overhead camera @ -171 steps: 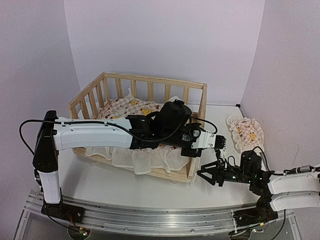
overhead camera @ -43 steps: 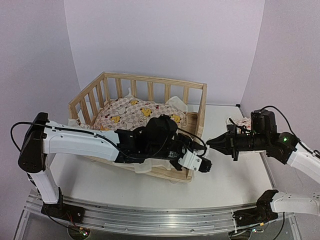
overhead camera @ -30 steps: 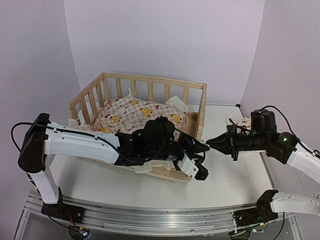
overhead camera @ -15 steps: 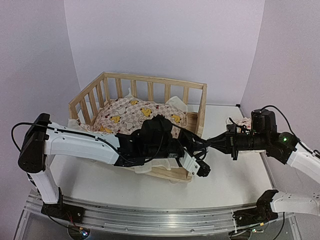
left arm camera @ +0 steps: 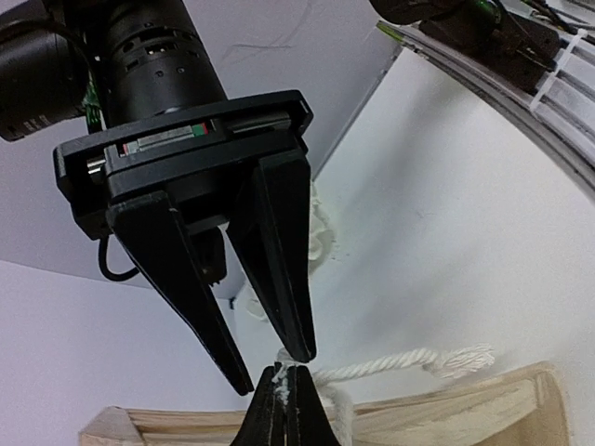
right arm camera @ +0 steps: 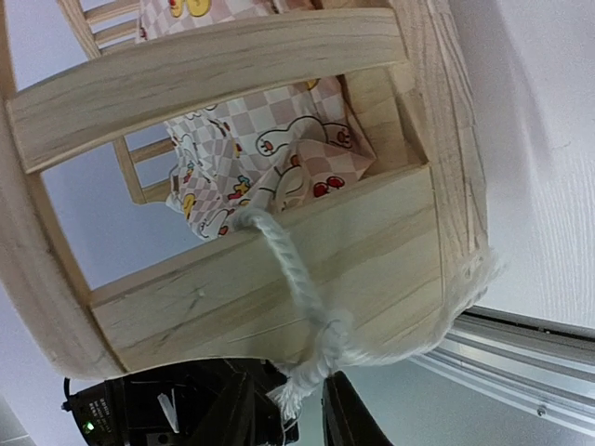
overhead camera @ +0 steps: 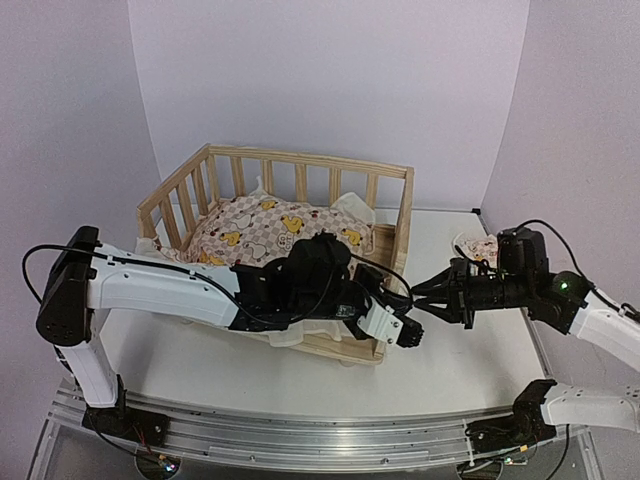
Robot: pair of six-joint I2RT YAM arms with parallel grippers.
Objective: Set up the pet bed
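Note:
The pet bed [overhead camera: 300,170], a light-wood frame with slatted sides, stands at the table's back left. The pink-checkered duck cushion [overhead camera: 270,225] lies inside it. A white rope [left arm camera: 390,367] from the cushion hangs over the bed's front right corner; it also shows in the right wrist view [right arm camera: 288,269]. My left gripper [overhead camera: 410,336] is shut on the rope's frayed end [left arm camera: 282,386]. My right gripper [overhead camera: 425,300] is open, its fingers [left arm camera: 279,269] tip to tip with the left gripper. The rope end [right arm camera: 297,390] lies between the right fingers.
The small matching pillow [overhead camera: 478,245] lies at the back right, mostly hidden behind my right arm. The left arm stretches across the bed's front rail [overhead camera: 330,345]. Purple walls close in the table on three sides.
My right gripper has risen and is partly open, its fingers now around the rope end. My left gripper has turned at the wrist and stayed at the bed's front right corner.

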